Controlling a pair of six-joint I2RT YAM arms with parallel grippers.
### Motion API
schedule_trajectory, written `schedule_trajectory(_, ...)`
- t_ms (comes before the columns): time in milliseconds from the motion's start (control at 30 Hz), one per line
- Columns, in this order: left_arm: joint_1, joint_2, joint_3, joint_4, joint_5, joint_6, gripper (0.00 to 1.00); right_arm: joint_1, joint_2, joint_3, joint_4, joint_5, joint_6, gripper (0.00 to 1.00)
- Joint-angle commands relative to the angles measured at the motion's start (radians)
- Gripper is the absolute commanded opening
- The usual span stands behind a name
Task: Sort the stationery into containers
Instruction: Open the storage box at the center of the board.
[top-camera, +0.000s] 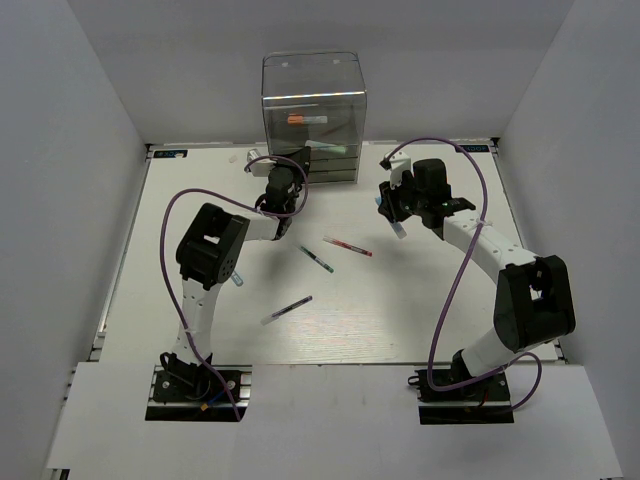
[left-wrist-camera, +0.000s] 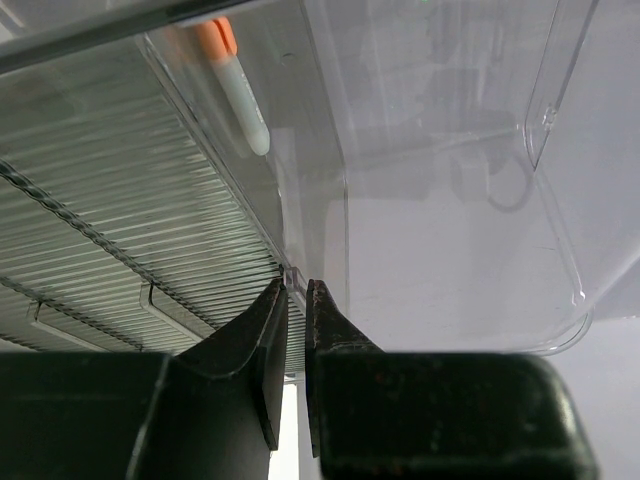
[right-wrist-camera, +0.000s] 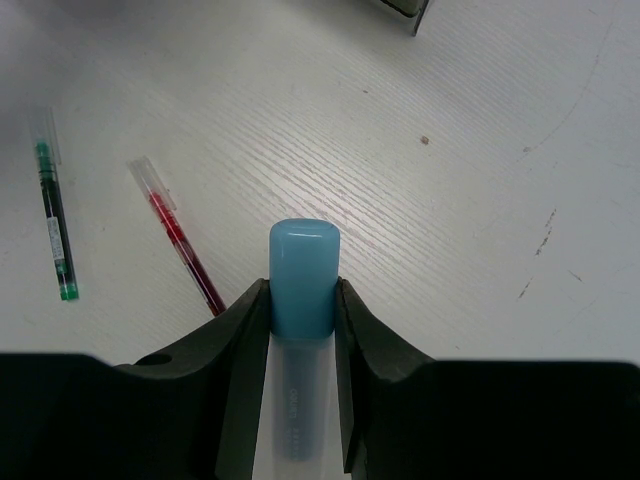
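The clear drawer box (top-camera: 313, 110) stands at the back centre. An orange-capped marker (top-camera: 297, 120) lies in an upper drawer and also shows in the left wrist view (left-wrist-camera: 238, 90). My left gripper (top-camera: 285, 188) is at the box front, and its jaws (left-wrist-camera: 296, 285) pinch the thin clear edge of a pulled-out drawer (left-wrist-camera: 450, 250). My right gripper (top-camera: 398, 215) is shut on a light-blue-capped marker (right-wrist-camera: 303, 265) and holds it above the table right of the box. A red pen (top-camera: 347, 246), a green pen (top-camera: 316, 258) and a grey pen (top-camera: 287, 309) lie on the table.
The red pen (right-wrist-camera: 180, 245) and green pen (right-wrist-camera: 55, 235) lie left of and below my right gripper (right-wrist-camera: 303, 292). A small light-blue item (top-camera: 240, 283) lies by the left arm. White walls enclose the table on three sides. Purple cables loop over both arms.
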Motion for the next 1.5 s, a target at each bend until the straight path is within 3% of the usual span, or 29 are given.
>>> schedule_trajectory(0, -0.018, -0.133, 0.006, 0.153, 0.031, 0.004, 0.16, 0.003, -0.015, 0.0, 0.039, -0.019, 0.0, 0.0)
schedule_trajectory(967, -0.018, -0.209, -0.023, 0.113, 0.022, 0.004, 0.19, 0.004, -0.011, 0.009, 0.038, -0.02, -0.002, 0.0)
schedule_trajectory(1467, -0.009, -0.209, -0.023, 0.104, 0.022, -0.005, 0.35, 0.006, -0.011, 0.004, 0.041, -0.017, -0.005, 0.0)
